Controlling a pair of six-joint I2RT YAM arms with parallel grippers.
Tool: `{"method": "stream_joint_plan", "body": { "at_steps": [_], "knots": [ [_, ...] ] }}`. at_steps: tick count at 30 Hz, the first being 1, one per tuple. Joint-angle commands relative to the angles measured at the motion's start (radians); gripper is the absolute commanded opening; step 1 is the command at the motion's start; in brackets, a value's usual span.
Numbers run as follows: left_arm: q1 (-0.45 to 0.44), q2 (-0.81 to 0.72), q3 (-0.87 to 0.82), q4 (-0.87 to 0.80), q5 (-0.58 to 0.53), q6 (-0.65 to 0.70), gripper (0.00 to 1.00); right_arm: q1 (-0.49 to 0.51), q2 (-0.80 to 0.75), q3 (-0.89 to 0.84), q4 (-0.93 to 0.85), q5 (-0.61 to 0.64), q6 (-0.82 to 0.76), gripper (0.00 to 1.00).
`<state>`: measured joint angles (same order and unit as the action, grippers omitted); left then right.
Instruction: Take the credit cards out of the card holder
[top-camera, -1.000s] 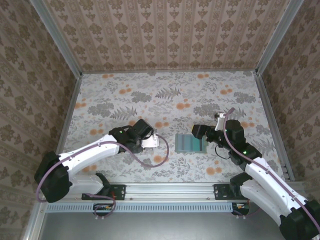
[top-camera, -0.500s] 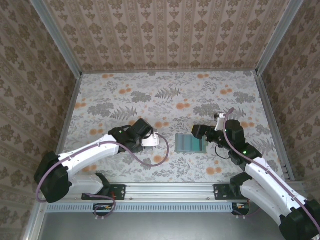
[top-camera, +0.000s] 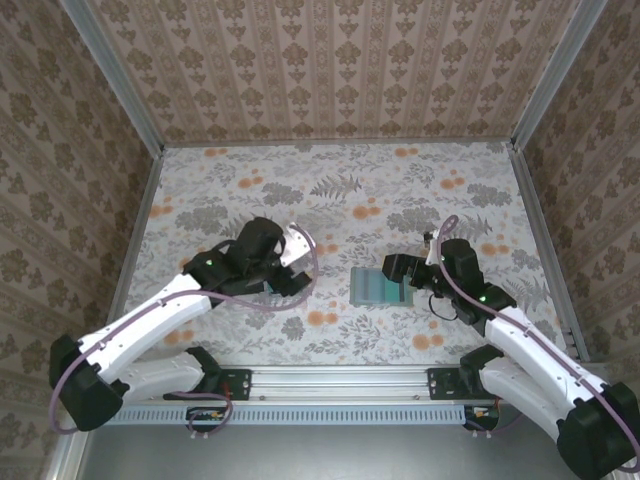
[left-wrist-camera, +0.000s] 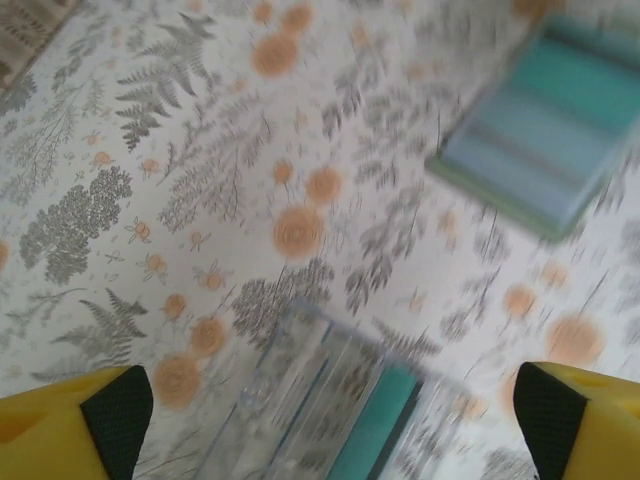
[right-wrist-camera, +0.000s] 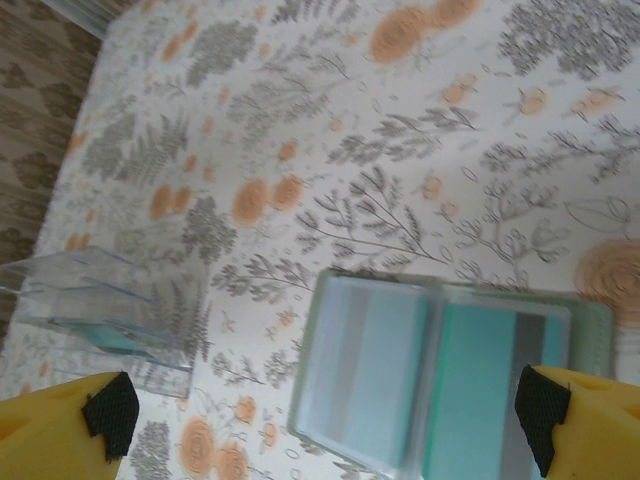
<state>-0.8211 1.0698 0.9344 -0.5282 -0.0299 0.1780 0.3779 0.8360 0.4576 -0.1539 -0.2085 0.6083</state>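
the surface (top-camera: 400, 190) is white, printed with grey ferns and orange blossoms. the walls (top-camera: 330, 70) wear brown damask stripes. the card holder (right-wrist-camera: 365, 370) has a sage-green edge and grey-blue inside, with a teal credit card (right-wrist-camera: 470, 375) in it. the left tool (left-wrist-camera: 332, 412) has yellow fingers (left-wrist-camera: 40, 430), black pads (left-wrist-camera: 118, 410).

The table (top-camera: 330, 180) is covered in a pale floral print of grey ferns and orange blooms. Brown damask-papered walls (top-camera: 330, 60) rise behind it and at both its sides, with metal posts (top-camera: 112, 72) at its far corners and a metal rail (top-camera: 340, 379) along its near edge.
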Motion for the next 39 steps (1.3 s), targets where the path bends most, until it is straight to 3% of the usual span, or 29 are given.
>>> {"method": "stream_joint_plan", "body": {
  "at_steps": [1,4,7,10,12,15,22,39],
  "knots": [
    [0.032,0.008,0.056,0.059,0.123,-0.340,0.98,0.006,0.010,0.002,-0.076,0.063,0.025,0.97],
    [0.042,0.071,0.094,0.050,0.163,-0.511,0.94,0.007,0.023,-0.009,-0.107,0.089,0.040,0.89],
    [0.037,0.164,0.114,0.075,0.239,-0.649,0.83,0.007,0.048,-0.021,-0.108,0.089,0.048,0.67],
    [-0.005,0.263,0.123,0.142,0.283,-0.729,0.65,0.012,0.094,-0.023,-0.107,0.091,0.056,0.41],
    [-0.052,0.315,0.128,0.181,0.239,-0.775,0.62,0.024,0.133,-0.015,-0.114,0.111,0.056,0.28],
    [-0.092,0.383,0.126,0.257,0.225,-0.857,0.59,0.043,0.196,0.007,-0.137,0.167,0.053,0.16],
    [-0.151,0.531,0.170,0.306,0.176,-0.979,0.40,0.099,0.313,0.075,-0.207,0.292,0.071,0.12],
    [-0.185,0.692,0.186,0.425,0.248,-1.063,0.42,0.112,0.426,0.081,-0.182,0.279,0.112,0.09]
  ]
}}
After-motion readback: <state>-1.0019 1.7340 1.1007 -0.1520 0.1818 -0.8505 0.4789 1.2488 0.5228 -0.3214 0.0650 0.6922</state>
